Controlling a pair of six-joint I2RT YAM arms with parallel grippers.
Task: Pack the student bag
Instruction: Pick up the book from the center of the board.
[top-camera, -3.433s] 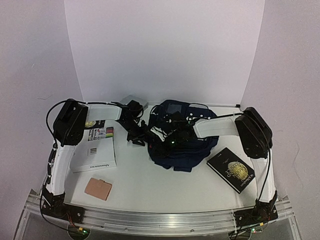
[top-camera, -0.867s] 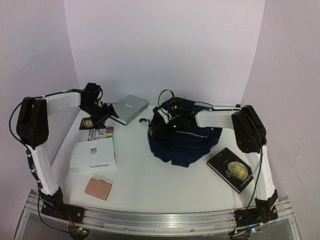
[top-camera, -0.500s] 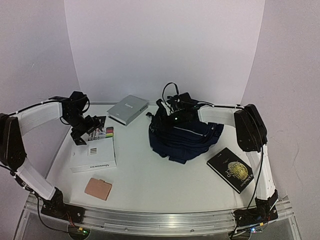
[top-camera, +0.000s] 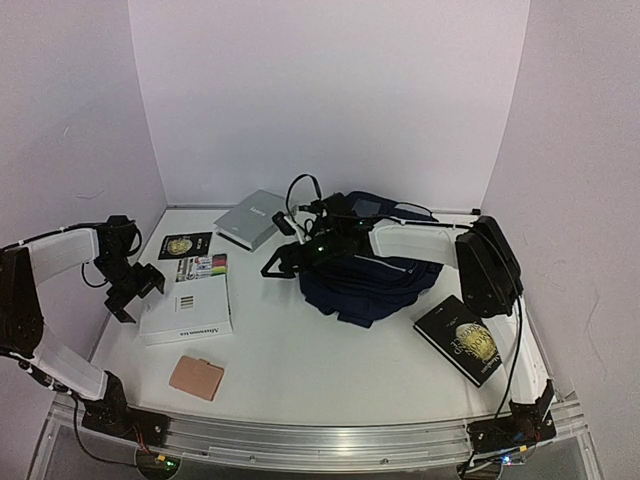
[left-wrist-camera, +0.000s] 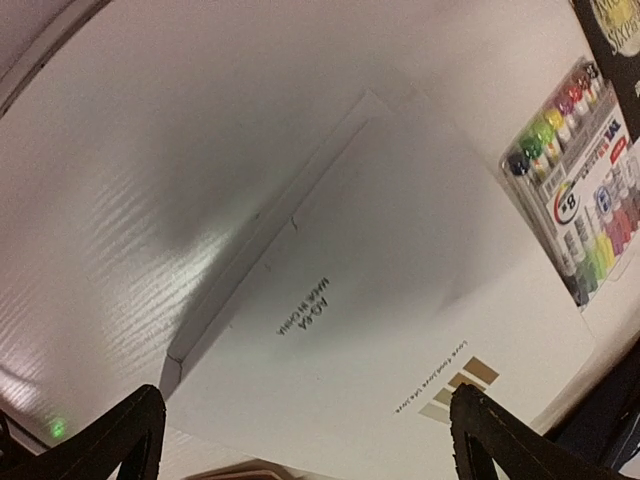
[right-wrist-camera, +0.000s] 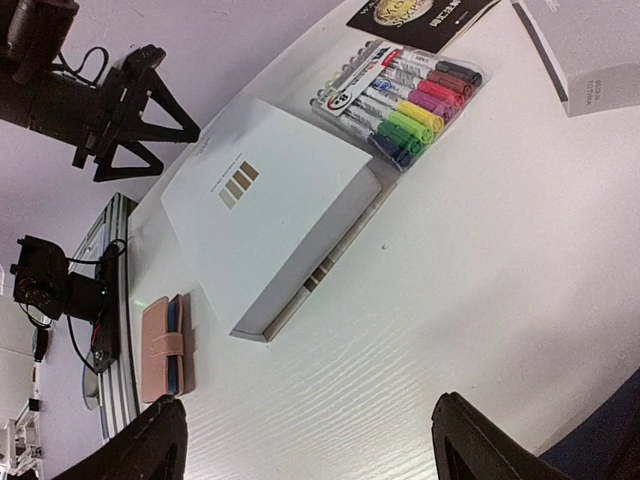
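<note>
The student bag (top-camera: 372, 288) lies slumped on the worktop (top-camera: 310, 355) right of the middle and toward the back edge, with the right arm stretched across its top. The right claw (top-camera: 279, 262) hangs just off the bag's left side, over bare worktop; its fingers stand wide apart with nothing between them. The left claw (top-camera: 135, 293) is near the left edge, just beside the white book (top-camera: 187, 308); it is spread wide too and is empty. Behind the white book lies a pack of coloured markers (top-camera: 203, 266), and behind that a small black booklet with a gold emblem (top-camera: 184, 245). A grey box (top-camera: 256, 219) sits near the back edge, left of the bag. A pink wallet (top-camera: 196, 378) lies toward the front-left corner. A black book with a gold emblem (top-camera: 462, 339) lies to the front right of the bag, close to the right edge.
</note>
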